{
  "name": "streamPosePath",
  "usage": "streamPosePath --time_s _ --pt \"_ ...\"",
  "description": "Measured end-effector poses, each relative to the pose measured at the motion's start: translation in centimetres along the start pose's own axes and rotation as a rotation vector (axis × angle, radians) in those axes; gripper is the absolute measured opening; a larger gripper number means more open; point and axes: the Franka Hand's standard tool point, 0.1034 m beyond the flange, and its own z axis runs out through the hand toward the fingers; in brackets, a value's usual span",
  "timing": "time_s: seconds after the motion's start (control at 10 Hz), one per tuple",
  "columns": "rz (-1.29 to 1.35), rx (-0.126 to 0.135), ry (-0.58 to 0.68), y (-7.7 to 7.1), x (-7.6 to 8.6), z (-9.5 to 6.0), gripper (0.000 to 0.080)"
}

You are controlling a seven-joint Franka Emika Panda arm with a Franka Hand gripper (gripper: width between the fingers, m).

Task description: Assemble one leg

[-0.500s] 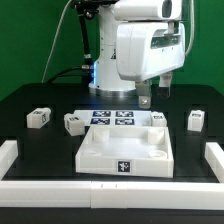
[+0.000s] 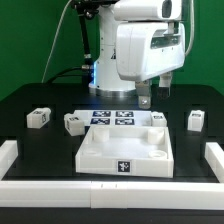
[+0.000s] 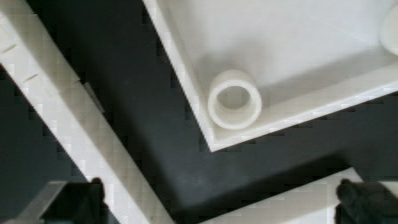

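Several small white legs with tag marks lie on the black table: two at the exterior view's left [image 2: 39, 117] [image 2: 74, 122], one [image 2: 158, 118] by the far right corner of the large white panel [image 2: 125, 152], and one [image 2: 195, 120] further right. My gripper [image 2: 147, 100] hangs above the table near the panel's front right corner, open and empty. In the wrist view its dark fingertips [image 3: 80, 205] stand wide apart, with the gripper [image 3: 222, 205] holding nothing. One corner of the panel with a round socket [image 3: 237, 100] shows there. No leg shows in the wrist view.
The marker board [image 2: 112, 118] lies behind the panel. White rails border the table at the exterior view's left [image 2: 8, 152], right [image 2: 215, 156] and front. A white strip [image 3: 71, 120] runs diagonally through the wrist view.
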Motion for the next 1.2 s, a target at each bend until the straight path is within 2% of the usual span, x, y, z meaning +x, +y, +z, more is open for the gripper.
streamPosePath --time_s 0.4,0.5,0.6,0.9,1.2 --pt "-0.006 0.000 0.000 0.0 0.0 0.1 0.0650" --pt "-0.081 -0.016 0.011 -0.5 -0.2 0.8 0.0650" --pt "-0.149 -0.001 0.000 -1.3 -0.6 1.4 0.0650" --pt "-0.278 0.030 -0.021 -1.9 -1.0 2.0 0.0650" --pt "-0.276 0.030 -0.021 -1.9 -1.0 2.0 0.0650"
